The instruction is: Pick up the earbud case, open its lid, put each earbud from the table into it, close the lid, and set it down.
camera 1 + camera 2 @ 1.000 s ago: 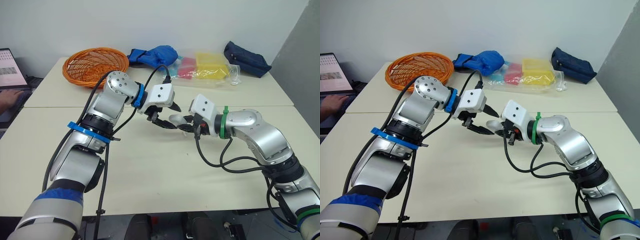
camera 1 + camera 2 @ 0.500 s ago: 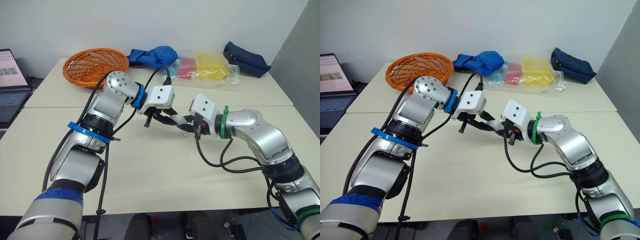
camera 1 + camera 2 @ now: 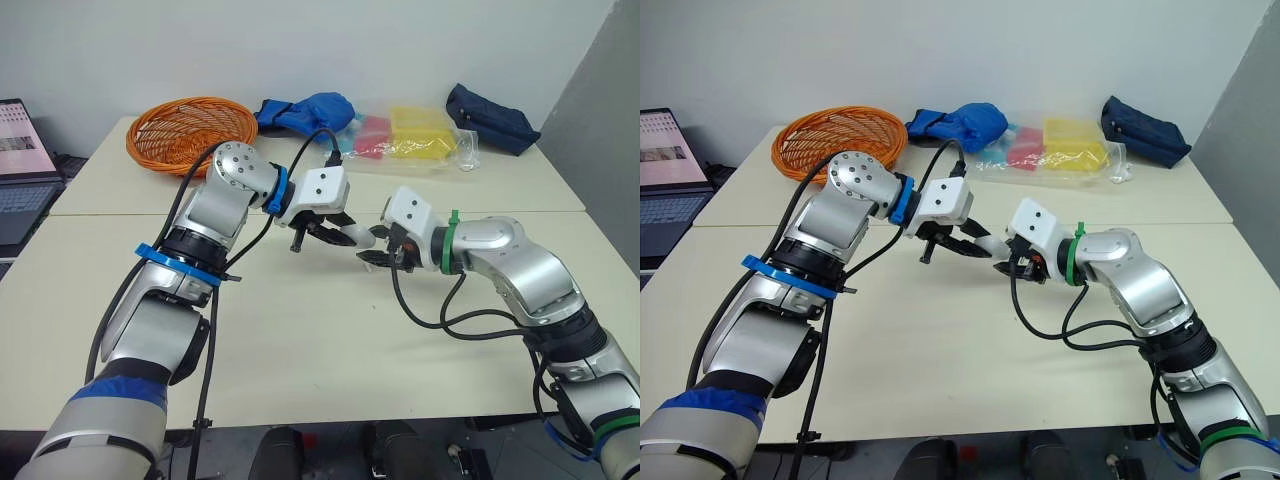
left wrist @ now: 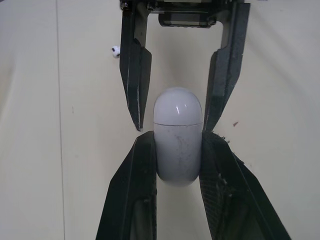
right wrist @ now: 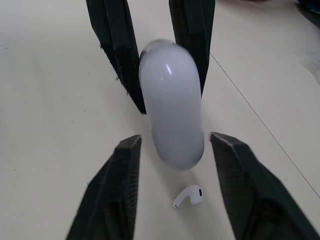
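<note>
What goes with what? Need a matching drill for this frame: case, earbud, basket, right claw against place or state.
Things:
1. case
2. earbud
3. basket
4. right claw

Place or state:
a. lying on the table
b. orange, at the far left corner
c. open, a finger on either side of the lid end
d. clamped in the left claw, off the table

Pairs: 1-d, 2-a, 3-b, 4-c
</note>
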### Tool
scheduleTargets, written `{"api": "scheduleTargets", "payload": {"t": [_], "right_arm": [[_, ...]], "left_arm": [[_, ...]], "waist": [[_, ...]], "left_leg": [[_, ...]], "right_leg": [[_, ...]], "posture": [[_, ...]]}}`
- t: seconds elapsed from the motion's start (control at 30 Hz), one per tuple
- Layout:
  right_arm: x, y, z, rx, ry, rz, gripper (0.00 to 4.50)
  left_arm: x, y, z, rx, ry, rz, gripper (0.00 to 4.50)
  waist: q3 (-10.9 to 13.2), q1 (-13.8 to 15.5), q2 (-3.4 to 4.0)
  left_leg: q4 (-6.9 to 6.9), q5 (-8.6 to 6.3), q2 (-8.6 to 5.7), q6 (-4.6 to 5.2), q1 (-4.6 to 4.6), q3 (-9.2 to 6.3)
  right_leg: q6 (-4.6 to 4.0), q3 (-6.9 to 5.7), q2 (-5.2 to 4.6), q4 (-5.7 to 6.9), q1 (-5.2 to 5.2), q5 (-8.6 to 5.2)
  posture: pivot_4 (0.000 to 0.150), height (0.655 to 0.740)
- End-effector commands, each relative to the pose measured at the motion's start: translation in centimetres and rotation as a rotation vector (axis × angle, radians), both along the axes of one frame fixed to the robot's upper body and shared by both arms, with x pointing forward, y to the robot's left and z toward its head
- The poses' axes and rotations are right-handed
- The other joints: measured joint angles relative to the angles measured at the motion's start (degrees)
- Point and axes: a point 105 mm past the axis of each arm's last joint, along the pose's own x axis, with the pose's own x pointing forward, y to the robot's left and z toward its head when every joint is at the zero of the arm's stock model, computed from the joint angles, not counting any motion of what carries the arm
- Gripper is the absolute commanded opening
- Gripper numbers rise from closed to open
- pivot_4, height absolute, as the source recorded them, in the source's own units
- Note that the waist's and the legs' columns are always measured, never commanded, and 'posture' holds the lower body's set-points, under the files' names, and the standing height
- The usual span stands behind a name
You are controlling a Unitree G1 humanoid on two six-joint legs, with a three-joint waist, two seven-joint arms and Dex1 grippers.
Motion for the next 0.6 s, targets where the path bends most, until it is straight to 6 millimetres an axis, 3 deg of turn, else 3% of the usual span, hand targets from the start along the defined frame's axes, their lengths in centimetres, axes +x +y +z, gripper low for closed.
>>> {"api": "scheduleTargets", "payload": {"t": [0.03,0.1,0.2,0.37,0.6], "right_arm": [[0.2,-1.4,2.6,0.032,-0.101,-0.011,3.80],[-0.4,-1.7,3.5,0.058,-0.125,0.009,4.47],[-2.3,-1.0,5.3,0.143,-0.144,0.082,4.47],[-2.5,-0.8,5.6,0.143,-0.144,0.069,4.47],[-2.1,-0.6,5.4,0.117,-0.134,0.063,4.47]], "left_arm": [[0.2,0.3,1.0,-0.106,0.033,0.038,0.76],[-0.1,0.3,0.8,-0.178,0.128,0.057,0.76],[-1.2,0.7,-0.2,-0.328,0.355,0.093,0.76],[-1.9,1.0,-0.5,-0.395,0.494,0.151,0.76],[-2.5,0.4,0.4,-0.421,0.518,0.155,0.76]], "waist": [[0.00,0.00,0.00],[0.00,0.00,0.00],[0.00,-0.23,0.00],[0.00,-0.13,0.00],[0.00,-0.04,0.00]], "left_leg": [[0.00,0.00,0.00,0.00,0.00,0.00],[-0.01,0.00,0.00,0.00,0.00,0.01],[-0.02,0.00,0.00,0.00,0.01,0.01],[-0.01,0.01,0.01,-0.01,0.03,-0.18],[0.14,0.02,-0.04,-0.01,0.06,-0.15]], "right_leg": [[0.00,0.00,0.00,0.00,0.00,0.00],[0.00,0.01,0.00,0.00,0.00,0.00],[0.00,0.02,0.00,0.01,0.00,0.00],[-0.03,-0.10,0.04,0.16,0.00,-0.02],[-0.02,-0.03,-0.01,0.16,0.07,-0.01]], "posture": [[0.150,0.7400],[0.150,0.7400],[0.150,0.7400],[0.150,0.7400],[0.150,0.7400]]}}
